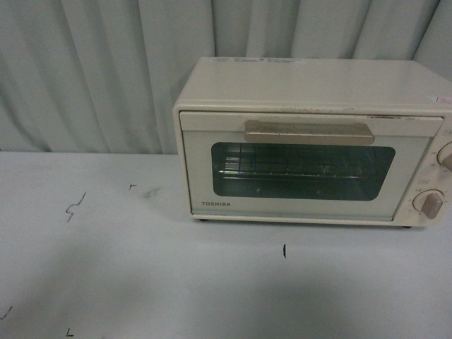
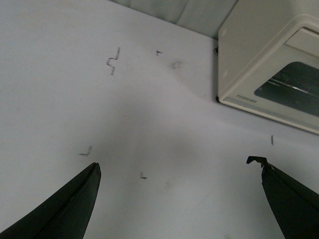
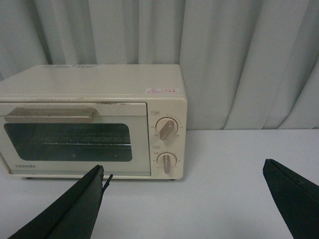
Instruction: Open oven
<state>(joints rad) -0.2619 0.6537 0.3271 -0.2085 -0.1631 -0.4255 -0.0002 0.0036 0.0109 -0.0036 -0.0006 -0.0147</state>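
A cream-white TOSHIBA toaster oven (image 1: 311, 141) is sitting toward the right of a pale tabletop (image 1: 141, 282), backed against a pleated grey curtain (image 1: 106, 70), with its door (image 1: 205, 169) facing the robot. The door is lying flush with the casing, and the beige bar handle (image 1: 309, 132) is running across its top edge above the glass, through which a wire rack (image 1: 282, 169) is showing. Two round knobs (image 3: 166, 144) are stacked on the panel at the oven's right side.

Neither arm is appearing in the front view. The left hand (image 2: 175, 163) is hanging released, fingers spread wide over bare tabletop dotted with small pen marks (image 2: 113, 61), and is grasping nothing, with the oven's near corner well apart from it. The right hand (image 3: 183, 166) is likewise spread and empty, facing the oven front square-on from a distance. That makes it the likelier hand for the reach to the handle.

With the door shut and nothing touching it, the task appears not yet begun. Because the handle is sitting at the top, the door is probably hinged at the bottom and calling for a pull outward and down.
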